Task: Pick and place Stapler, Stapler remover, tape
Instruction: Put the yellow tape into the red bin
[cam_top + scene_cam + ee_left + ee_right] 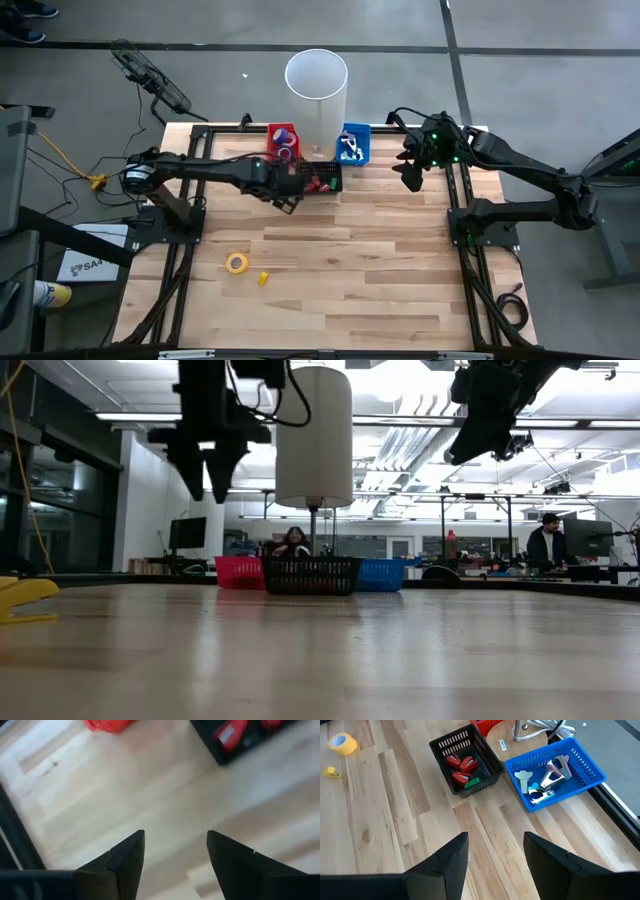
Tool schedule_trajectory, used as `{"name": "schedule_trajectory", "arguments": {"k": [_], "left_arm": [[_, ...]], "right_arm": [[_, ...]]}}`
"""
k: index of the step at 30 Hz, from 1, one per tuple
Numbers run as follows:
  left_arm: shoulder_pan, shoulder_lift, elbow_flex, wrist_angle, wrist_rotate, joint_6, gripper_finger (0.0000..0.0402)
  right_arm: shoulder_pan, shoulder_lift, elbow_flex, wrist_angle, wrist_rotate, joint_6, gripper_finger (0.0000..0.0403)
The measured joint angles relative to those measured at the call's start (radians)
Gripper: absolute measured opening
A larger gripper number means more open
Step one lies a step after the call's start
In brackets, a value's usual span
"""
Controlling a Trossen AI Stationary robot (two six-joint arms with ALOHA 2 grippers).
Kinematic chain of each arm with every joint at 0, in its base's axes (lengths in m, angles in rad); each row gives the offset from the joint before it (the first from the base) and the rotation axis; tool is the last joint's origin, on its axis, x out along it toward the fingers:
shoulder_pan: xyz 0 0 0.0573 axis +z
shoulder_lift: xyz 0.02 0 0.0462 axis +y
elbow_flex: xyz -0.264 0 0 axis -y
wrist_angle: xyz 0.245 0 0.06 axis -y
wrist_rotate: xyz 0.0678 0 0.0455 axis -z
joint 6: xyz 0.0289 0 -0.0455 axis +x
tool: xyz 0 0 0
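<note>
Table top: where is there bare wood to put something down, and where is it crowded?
Bare wood lies right of the small yellow stapler to the right arm's rail, and below the blue basket. The back edge is crowded: red basket, black basket, lamp, with the left gripper there.

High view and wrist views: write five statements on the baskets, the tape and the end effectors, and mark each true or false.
1. The yellow tape roll lies on the table, outside every basket. True.
2. The black basket holds red items. True.
3. The left end effector grips the yellow tape roll. False: it is open and empty, beside the black basket.
4. The blue basket is empty. False: several pale tools lie in it.
5. The right end effector is inside the blue basket. False: it hangs beside it, holding nothing.
</note>
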Motion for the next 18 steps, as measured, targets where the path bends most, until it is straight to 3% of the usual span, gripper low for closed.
{"name": "schedule_trajectory", "arguments": {"k": [11,18], "left_arm": [[-0.228,-0.012,-0.027,-0.087,0.069,0.047,0.0208],[-0.367,-0.019,-0.142,-0.027,0.157,-0.102,0.0208]], "right_arm": [[0.0,0.0,0.0,-0.009,0.0,-0.007,0.0181],[0.0,0.0,0.0,-0.009,-0.004,-0.008,0.0181]]}}
